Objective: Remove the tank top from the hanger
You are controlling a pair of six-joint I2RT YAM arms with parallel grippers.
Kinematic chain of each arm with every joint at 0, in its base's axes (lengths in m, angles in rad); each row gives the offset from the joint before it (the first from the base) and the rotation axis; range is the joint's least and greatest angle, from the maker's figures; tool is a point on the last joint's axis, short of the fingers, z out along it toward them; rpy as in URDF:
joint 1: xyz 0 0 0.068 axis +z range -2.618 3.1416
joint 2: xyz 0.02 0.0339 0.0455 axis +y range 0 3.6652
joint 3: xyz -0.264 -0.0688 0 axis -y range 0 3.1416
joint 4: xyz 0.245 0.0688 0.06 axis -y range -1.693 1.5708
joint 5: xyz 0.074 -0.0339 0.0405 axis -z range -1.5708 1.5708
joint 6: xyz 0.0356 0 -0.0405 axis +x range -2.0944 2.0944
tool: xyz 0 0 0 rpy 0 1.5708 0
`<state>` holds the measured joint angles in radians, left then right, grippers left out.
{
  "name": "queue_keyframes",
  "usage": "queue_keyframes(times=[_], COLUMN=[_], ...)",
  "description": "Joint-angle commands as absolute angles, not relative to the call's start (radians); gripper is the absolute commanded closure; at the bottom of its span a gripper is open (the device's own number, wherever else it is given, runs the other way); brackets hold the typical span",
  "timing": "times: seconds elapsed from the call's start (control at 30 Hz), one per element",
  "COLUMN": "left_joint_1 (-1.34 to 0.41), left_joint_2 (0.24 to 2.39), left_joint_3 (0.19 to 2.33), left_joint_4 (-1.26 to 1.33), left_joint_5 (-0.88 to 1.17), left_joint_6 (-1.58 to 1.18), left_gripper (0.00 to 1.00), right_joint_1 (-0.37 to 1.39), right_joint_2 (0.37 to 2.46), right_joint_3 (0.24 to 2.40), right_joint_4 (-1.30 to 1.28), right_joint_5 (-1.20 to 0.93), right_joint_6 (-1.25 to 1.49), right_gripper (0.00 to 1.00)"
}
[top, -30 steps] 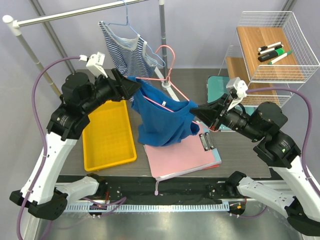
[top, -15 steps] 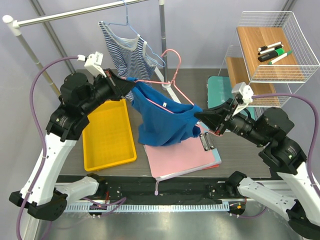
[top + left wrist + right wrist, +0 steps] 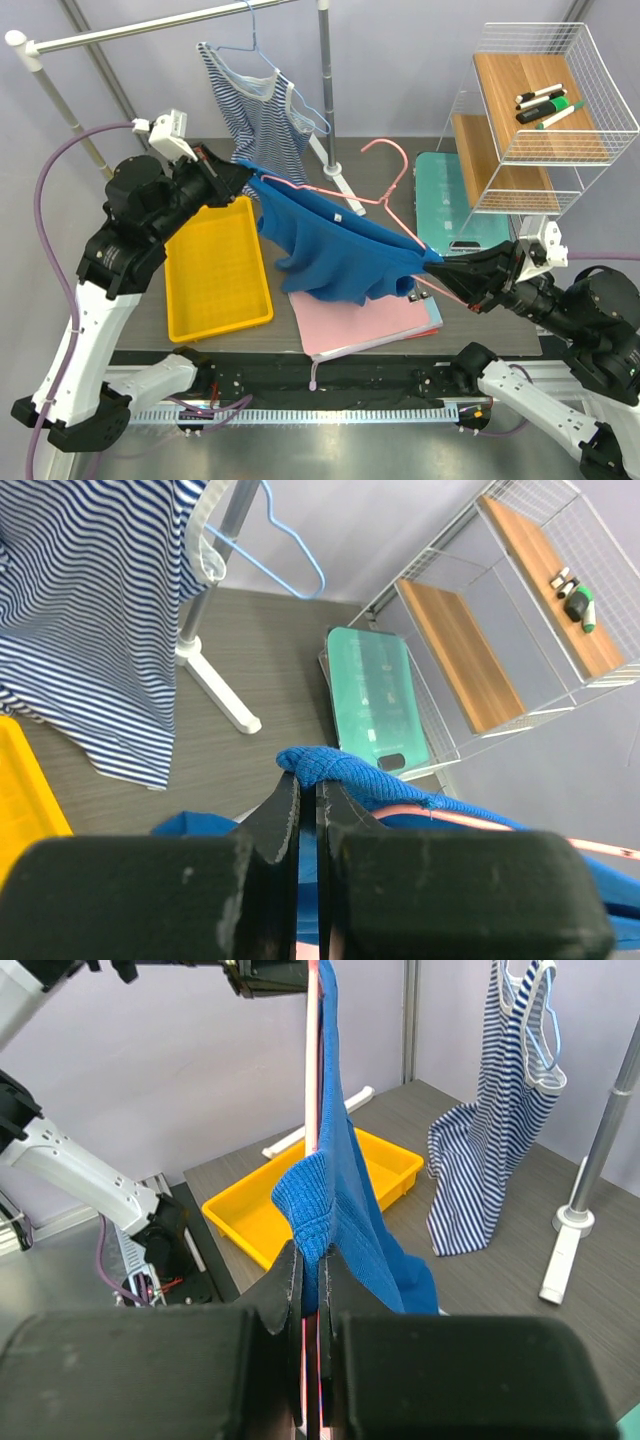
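Note:
A blue tank top (image 3: 325, 245) hangs stretched on a pink hanger (image 3: 403, 226) between my two arms, above the table. My left gripper (image 3: 243, 172) is shut on the top's left shoulder strap; the left wrist view shows its jaws (image 3: 308, 780) pinching the blue knit (image 3: 370, 780), with the pink wire (image 3: 470, 820) just beside them. My right gripper (image 3: 432, 265) is shut on the other end. In the right wrist view its jaws (image 3: 312, 1252) clamp a fold of blue fabric (image 3: 345, 1190), and the pink wire (image 3: 311, 1080) runs between them.
A striped tank top (image 3: 255, 100) hangs on a blue hanger from the rail behind. Its upright pole (image 3: 325, 90) stands mid-back. Below lie a yellow tray (image 3: 215, 270) and a pink folder (image 3: 370, 315). A wire shelf (image 3: 540, 100) with markers stands at the right, over a teal case (image 3: 445, 200).
My left gripper has shut on the strap and drawn back left. My right arm has pulled right and toward the front, stretching the tank top flat. The hanger's hook swung right.

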<state>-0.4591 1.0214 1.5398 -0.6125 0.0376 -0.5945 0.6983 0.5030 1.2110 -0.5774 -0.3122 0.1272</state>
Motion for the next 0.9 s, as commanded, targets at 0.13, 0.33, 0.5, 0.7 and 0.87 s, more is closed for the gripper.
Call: queue_keyframes(times=[0.13, 0.33, 0.5, 0.7, 0.87], left_joint_1=[-0.453, -0.454, -0.453, -0.454, -0.454], left_joint_2=[1.035, 1.008, 0.924, 0.858, 0.882], left_joint_3=[1.499, 1.428, 1.425, 1.494, 1.517], left_joint_4=[-0.609, -0.584, -0.614, -0.583, -0.466], left_joint_5=[0.069, 0.276, 0.373, 0.502, 0.496], left_joint_6=[-0.606, -0.618, -0.578, -0.587, -0.640], left_gripper=[1.00, 0.87, 0.49, 0.31, 0.22], right_joint_1=[0.703, 0.703, 0.703, 0.703, 0.703], right_joint_2=[0.469, 0.520, 0.624, 0.770, 0.880], right_joint_3=[1.189, 1.160, 1.195, 1.296, 1.342], right_joint_4=[-0.433, -0.315, -0.290, -0.311, -0.287], right_joint_5=[-0.318, -0.262, -0.242, -0.261, -0.336], right_joint_6=[0.176, 0.192, 0.157, 0.127, 0.152], right_gripper=[0.99, 0.99, 0.99, 0.99, 0.99])
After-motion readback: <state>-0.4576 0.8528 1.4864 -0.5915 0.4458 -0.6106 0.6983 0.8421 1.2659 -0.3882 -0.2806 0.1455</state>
